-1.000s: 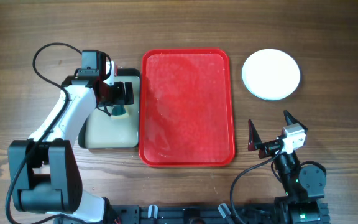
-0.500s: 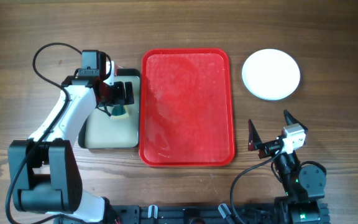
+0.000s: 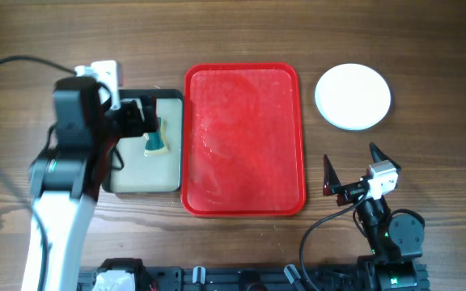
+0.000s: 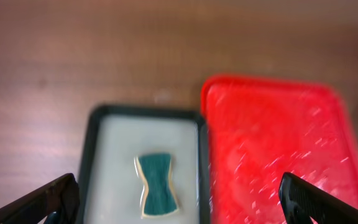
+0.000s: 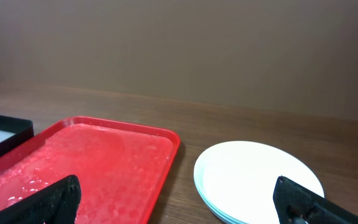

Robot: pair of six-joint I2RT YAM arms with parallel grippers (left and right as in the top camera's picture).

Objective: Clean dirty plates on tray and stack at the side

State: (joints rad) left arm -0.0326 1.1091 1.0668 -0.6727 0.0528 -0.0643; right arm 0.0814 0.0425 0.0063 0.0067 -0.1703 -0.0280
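Observation:
The red tray lies in the middle of the table with no plates on it; its surface looks wet and speckled. The plates sit stacked on the wood to its right, white on top with pale blue rims beneath. My left gripper hangs open high above the small tray, nothing between its fingers. My right gripper is held open well above the table near the front right, facing the tray and the plates.
A green sponge lies on a beige, black-rimmed small tray just left of the red tray. The left arm's cable loops over the table's far left.
My left arm has risen and swung left, away from the sponge, which stays on the small tray. The right arm and the plates have not moved.

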